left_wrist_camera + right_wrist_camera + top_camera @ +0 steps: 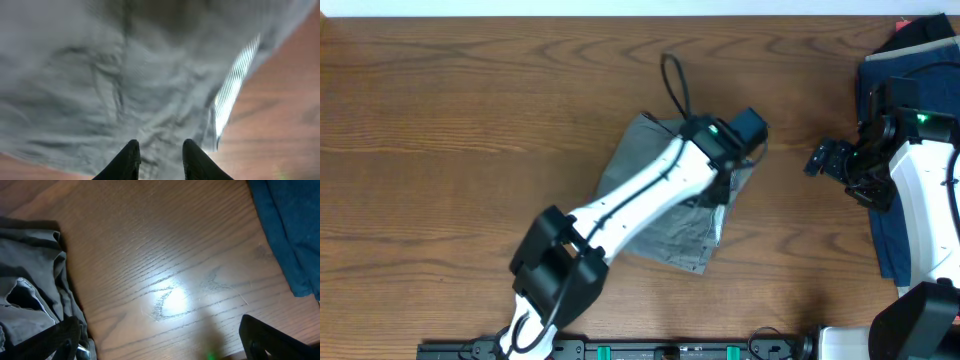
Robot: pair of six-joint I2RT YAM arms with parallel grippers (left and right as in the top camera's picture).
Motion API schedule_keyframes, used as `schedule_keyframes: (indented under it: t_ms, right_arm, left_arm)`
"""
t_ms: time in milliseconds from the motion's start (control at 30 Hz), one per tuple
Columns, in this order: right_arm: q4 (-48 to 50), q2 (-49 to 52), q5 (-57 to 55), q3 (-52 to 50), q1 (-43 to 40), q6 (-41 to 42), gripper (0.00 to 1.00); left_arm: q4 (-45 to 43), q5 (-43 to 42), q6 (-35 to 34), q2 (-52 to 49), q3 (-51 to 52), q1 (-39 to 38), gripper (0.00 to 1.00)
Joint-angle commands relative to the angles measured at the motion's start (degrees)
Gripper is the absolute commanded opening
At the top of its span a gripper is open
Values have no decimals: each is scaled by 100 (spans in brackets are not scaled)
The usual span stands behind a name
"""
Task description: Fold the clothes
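The clothes, a pair of light grey shorts (672, 236), lie rumpled at the middle of the table, partly under my left arm. My left gripper (741, 150) hovers over their right half. In the left wrist view the crumpled grey shorts (125, 75) fill the frame, and the left gripper (161, 150) has its two dark fingers a little apart, with nothing pinched between them. My right gripper (817, 160) stands wide open over bare wood to the right of the shorts. Its wrist view shows the right gripper (167, 340) empty and the shorts (30, 280) at the left.
A larger dark blue garment (880, 100) lies in a heap at the table's right edge, under my right arm, and shows as the dark blue garment (290, 230) in the right wrist view. Bare wooden table (470, 120) stretches to the left of the shorts.
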State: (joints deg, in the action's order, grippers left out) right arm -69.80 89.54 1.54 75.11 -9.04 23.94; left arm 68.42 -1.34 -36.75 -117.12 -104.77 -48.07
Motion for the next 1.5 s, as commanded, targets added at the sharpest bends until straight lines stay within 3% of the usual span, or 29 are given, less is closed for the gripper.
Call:
schedule_keyframes:
  t_ms: [0,100,267,433,567,700,867,933,1100,1333,1467]
  right_arm:
    - [-4,-28,0,-17,-33,87,99]
    - [-4,-28,0,-17,-33,87,99]
    - [-4,-31,0,-17,-33,87,99]
    - [-4,-28,0,-17,-28,87,99]
    - [-4,-28,0,-17,-28,87,99]
    - [-4,-28,0,-17,-31,87,99]
    - [-4,-28,0,-17,-9,87,99]
    - [-2,-31,0,-17,0,87,99]
    - [-4,-31,0,-17,0,87,99]
    - [-4,-28,0,-17,0,87,99]
    - [-4,-31,0,-17,0,87,99]
  left_arm:
    - [-245,48,133,201,-44,402,29]
    - [-765,48,133,160,22,570,29]
    - [-1812,48,133,50,367,592,40]
    - [-2868,26,107,-232,745,584,40]
    - [-3126,-310,87,-656,758,584,40]
    - [-3158,-820,85,-1128,758,577,40]
    - [-3167,-870,81,-1434,758,570,38]
    - [-3161,-872,114,-1362,723,599,33]
    - [-3077,-872,116,-706,649,634,33]
    - [-2135,-872,361,638,649,632,60]
    - [-1134,-857,372,940,651,625,61]
